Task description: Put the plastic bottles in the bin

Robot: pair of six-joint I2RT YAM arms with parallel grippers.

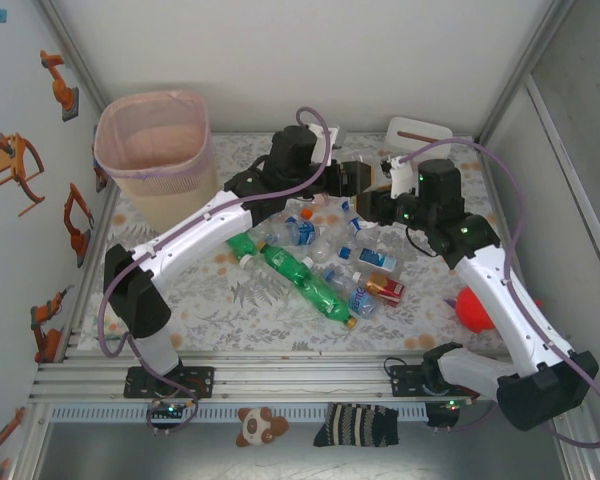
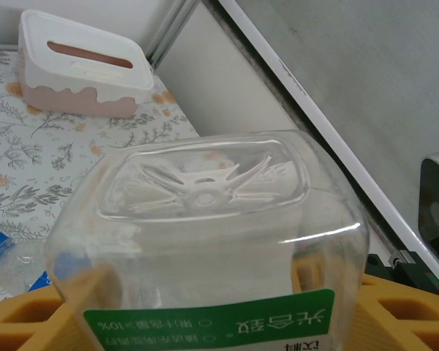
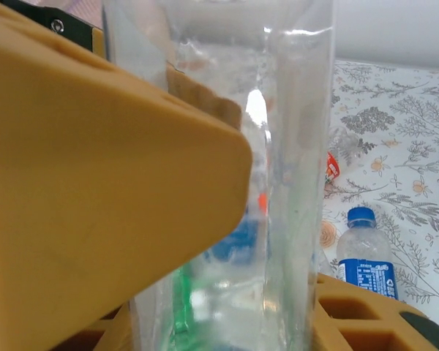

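Right wrist: right hand (image 3: pixel 289 234) pinches a clear bottle (image 3: pixel 293 110), ends cropped; unclear whether left hand (image 2: pixel 205 318) grips it.

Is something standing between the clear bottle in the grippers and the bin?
Nothing visible does, apart from the left arm itself. The clear bottle sits between the jaws of the left gripper, and the bin stands open at the far left.
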